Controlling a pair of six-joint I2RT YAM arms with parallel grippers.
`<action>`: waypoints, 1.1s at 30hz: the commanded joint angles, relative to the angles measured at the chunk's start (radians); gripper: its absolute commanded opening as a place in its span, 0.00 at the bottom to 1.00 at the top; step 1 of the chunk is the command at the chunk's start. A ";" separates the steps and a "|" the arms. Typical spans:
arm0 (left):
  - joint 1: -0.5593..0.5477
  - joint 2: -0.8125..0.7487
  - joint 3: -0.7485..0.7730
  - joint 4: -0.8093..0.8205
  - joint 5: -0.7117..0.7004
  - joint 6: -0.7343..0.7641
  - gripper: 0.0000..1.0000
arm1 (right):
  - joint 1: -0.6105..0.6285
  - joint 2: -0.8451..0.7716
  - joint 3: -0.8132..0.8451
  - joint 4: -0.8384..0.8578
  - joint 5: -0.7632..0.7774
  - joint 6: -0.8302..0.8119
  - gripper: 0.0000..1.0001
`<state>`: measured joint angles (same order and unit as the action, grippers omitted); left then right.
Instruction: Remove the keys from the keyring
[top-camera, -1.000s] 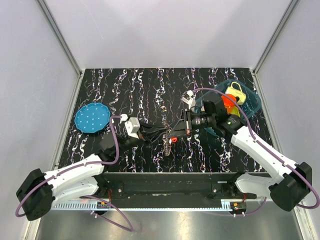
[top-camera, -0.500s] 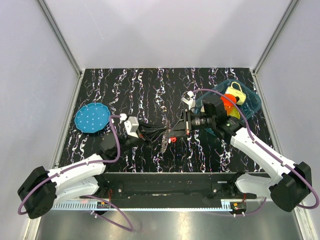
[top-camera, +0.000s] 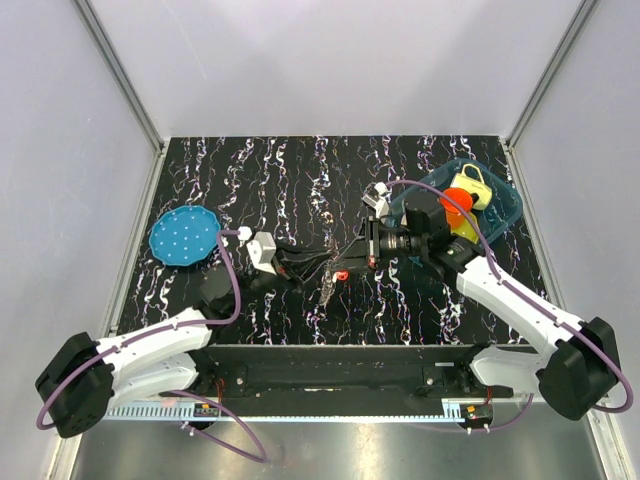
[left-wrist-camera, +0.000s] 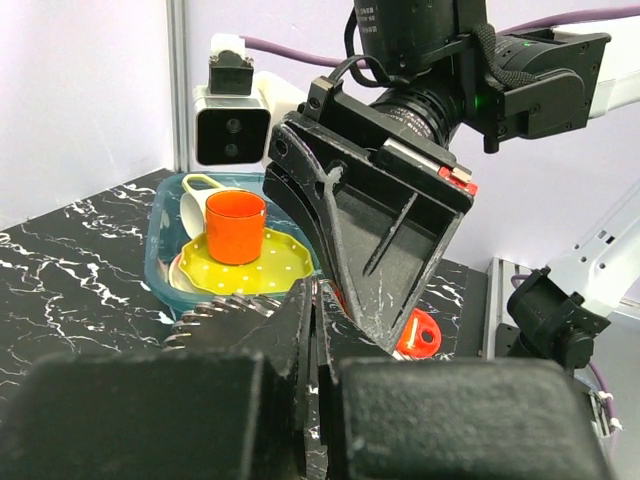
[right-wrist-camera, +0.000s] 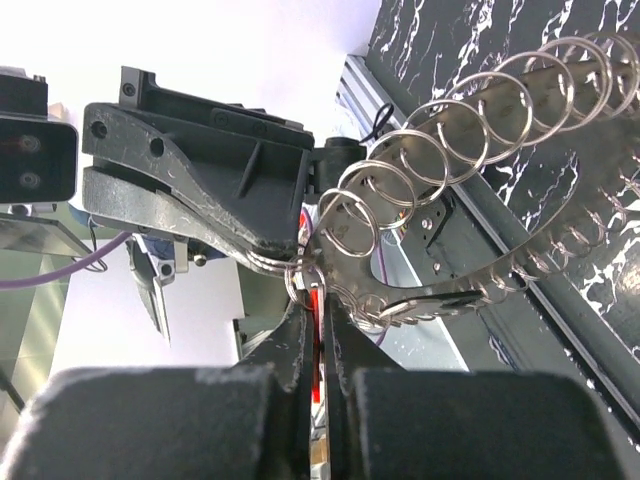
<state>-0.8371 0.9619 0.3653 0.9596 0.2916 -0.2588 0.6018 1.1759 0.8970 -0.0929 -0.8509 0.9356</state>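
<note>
The keys (top-camera: 328, 285) hang as a grey-brown toothed bunch between my two grippers, above the table's middle. My left gripper (top-camera: 318, 262) is shut on the thin keyring, seen edge-on between its tips in the left wrist view (left-wrist-camera: 316, 292). The toothed keys (left-wrist-camera: 215, 310) fan out to its left. My right gripper (top-camera: 347, 265) faces it and is shut on the small red piece (top-camera: 342, 272). In the right wrist view the red piece (right-wrist-camera: 321, 300) sits between my closed jaws, with several silver split rings (right-wrist-camera: 440, 140) strung above.
A blue round disc (top-camera: 185, 237) lies at the left. A teal tray (top-camera: 505, 205) at the right back holds an orange cup (top-camera: 457, 200), a yellow plate (left-wrist-camera: 250, 272) and a pale yellow mug (top-camera: 470, 184).
The key bunch and red piece have shifted slightly up and to the left between the grippers. Both grippers stay shut and close together.
</note>
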 joint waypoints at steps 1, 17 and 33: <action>0.003 -0.023 0.027 0.234 -0.008 0.009 0.00 | -0.004 0.050 -0.007 0.009 0.015 -0.047 0.00; 0.004 -0.058 -0.006 0.216 0.012 0.047 0.00 | -0.005 0.096 0.121 -0.202 0.030 -0.274 0.00; 0.102 -0.229 0.008 -0.246 -0.261 0.148 0.00 | -0.014 0.142 0.190 -0.392 0.491 -0.380 0.00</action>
<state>-0.7776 0.7807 0.3511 0.7937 0.1455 -0.1204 0.5995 1.2675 1.0100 -0.4427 -0.6346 0.6147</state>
